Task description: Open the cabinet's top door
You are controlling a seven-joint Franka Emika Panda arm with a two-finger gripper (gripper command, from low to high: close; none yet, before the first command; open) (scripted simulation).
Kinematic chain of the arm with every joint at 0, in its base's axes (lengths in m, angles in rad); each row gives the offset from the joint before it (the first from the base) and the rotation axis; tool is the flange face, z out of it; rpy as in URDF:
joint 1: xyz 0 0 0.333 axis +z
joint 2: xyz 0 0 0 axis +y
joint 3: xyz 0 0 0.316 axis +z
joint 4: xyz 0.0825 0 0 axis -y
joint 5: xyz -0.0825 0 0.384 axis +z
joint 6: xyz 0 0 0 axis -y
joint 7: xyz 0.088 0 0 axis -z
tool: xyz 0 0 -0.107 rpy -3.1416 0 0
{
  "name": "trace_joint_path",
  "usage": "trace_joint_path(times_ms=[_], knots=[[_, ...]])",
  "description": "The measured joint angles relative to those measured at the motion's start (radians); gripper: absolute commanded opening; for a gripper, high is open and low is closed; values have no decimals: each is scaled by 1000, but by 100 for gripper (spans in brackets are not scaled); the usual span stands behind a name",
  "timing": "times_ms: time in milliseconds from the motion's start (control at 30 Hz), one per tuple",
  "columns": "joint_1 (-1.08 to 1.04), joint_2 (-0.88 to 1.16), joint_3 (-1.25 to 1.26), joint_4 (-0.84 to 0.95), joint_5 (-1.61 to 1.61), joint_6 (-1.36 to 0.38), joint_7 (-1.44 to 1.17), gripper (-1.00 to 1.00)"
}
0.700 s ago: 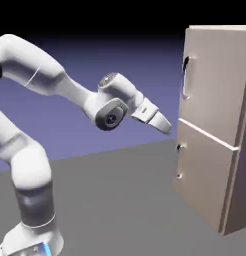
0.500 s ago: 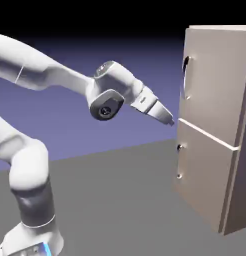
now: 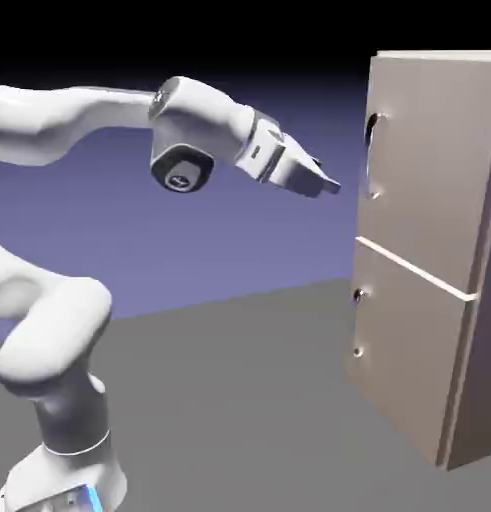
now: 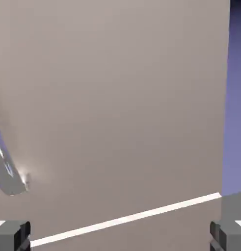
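The tall beige cabinet (image 3: 429,250) stands at the exterior view's right. Its top door (image 3: 419,160) is shut, with a dark curved bar handle (image 3: 370,150) near its left edge. My gripper (image 3: 329,186) hovers in the air just left of the door, about level with the handle's lower end and apart from it. In the hand view the door panel (image 4: 122,98) fills the picture, the metal handle (image 4: 7,169) shows at the left edge, and the two fingertips (image 4: 14,235) stand far apart at the bottom corners with nothing between them.
Below the top door a lower beige panel (image 3: 399,340) carries two small round knobs (image 3: 358,295). A pale seam (image 4: 127,219) divides the two panels. The grey floor (image 3: 239,400) stretches between the robot's base and the cabinet.
The arm has risen; the gripper has climbed from the height of the panels' seam to the handle's lower end. The jaws stayed open.
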Motion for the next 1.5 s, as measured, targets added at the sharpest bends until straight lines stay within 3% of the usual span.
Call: trace_joint_path(times_ms=[1100, 1200, 1233, 1300, 1500], knots=[[-778, -528, 638, 232, 1386, -315, -647, 0], [-885, -509, 676, 338, 1425, -313, -647, 0], [-921, -503, 689, 374, 1438, -312, -646, -100], [-922, -503, 689, 374, 1438, -312, -646, -100], [-825, -480, 595, 184, 1473, -574, -785, -100]])
